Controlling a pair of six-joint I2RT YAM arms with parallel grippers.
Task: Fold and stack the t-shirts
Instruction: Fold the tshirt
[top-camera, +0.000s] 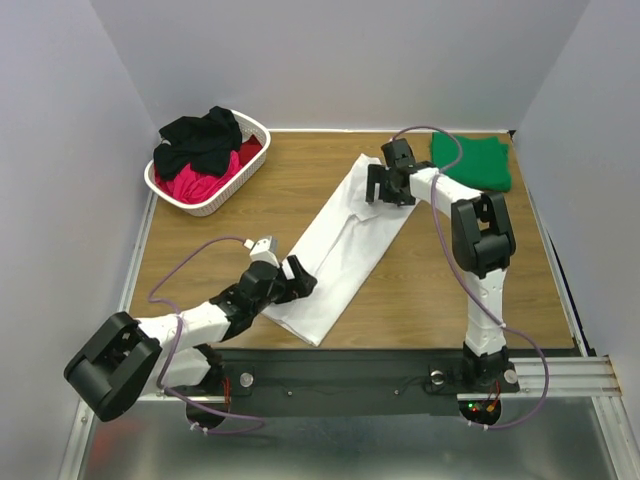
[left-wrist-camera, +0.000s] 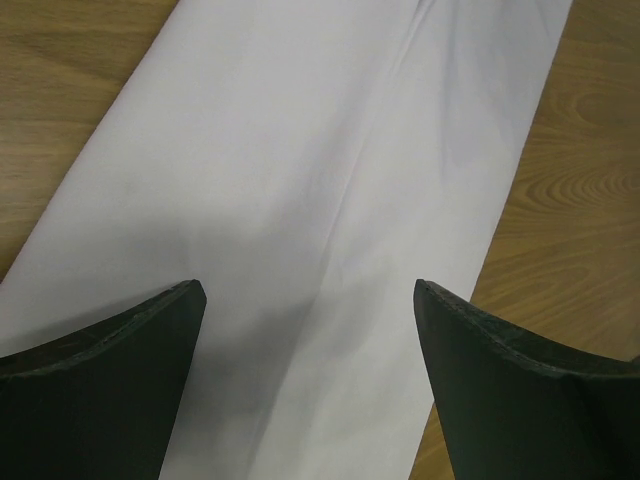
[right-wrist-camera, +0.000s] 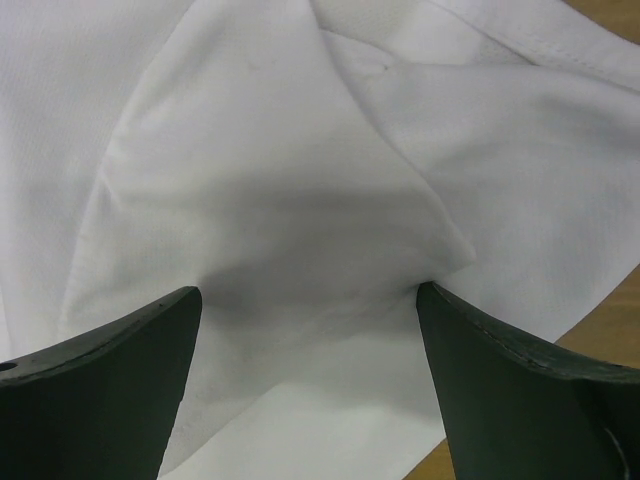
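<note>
The large white cloth t-shirt (top-camera: 345, 245), folded into a long narrow strip, lies flat and slantwise across the middle of the brown wooden desk (top-camera: 300, 170). Its near end is close to the desk's front edge and its far end, with a sleeve and hem showing, points toward the far right. The long edges run straight, with a soft crease down the middle in the left wrist view. Bare wood lies along both sides, a wide stretch toward the far left and a narrower one on the right. The left claw (top-camera: 303, 280) hovers over the strip's near end with its black fingers (left-wrist-camera: 110, 390) spread wide and nothing between them. The right claw (top-camera: 386, 192) sits over the far end, equally wide. A raised fold of white cloth stands between its fingers (right-wrist-camera: 520, 390), and its tip seems to reach the right one, though I cannot tell if it truly touches. A green cloth t-shirt (top-camera: 472, 162), folded square, rests in the far right corner, near the right arm. At the far left edge stands a white plastic lattice basket (top-camera: 222, 203), which holds a crumpled black t-shirt (top-camera: 200, 135) heaped over a red-pink t-shirt (top-camera: 205, 182).
</note>
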